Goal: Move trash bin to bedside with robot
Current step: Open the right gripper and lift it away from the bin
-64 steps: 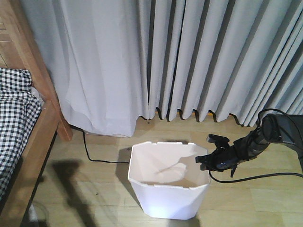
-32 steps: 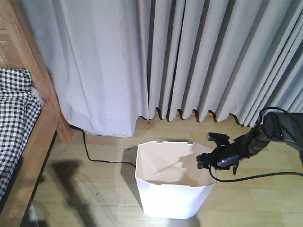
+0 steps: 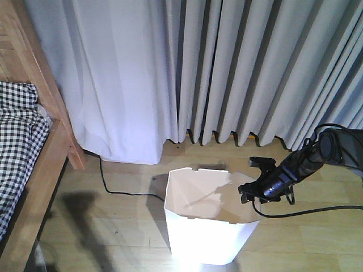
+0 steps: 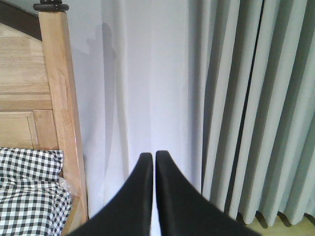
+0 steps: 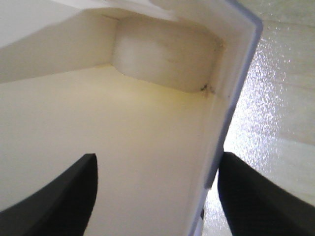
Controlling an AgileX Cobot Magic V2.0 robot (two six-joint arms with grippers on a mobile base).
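Observation:
The white faceted trash bin [image 3: 210, 238] stands on the wood floor before the curtains, to the right of the bed. My right gripper [image 3: 248, 195] is open at the bin's right rim. In the right wrist view the gripper [image 5: 158, 162] straddles the bin's wall [image 5: 147, 113], with one finger [image 5: 69, 196] inside and the other [image 5: 256, 196] outside over the floor. My left gripper [image 4: 153, 155] is shut and empty, pointing at the curtain beside the bed's wooden post [image 4: 59, 98]. The bed's frame [image 3: 54, 153] and checked bedding [image 3: 17, 136] are at the left.
Grey curtains [image 3: 238, 68] hang to the floor along the back. A black cable [image 3: 122, 192] runs over the floor from under the curtain to the bin. The right arm's cable [image 3: 306, 212] trails on the floor at the right.
The bin and my right gripper at its rim have shifted a little to the right. The bed and curtains have barely moved.

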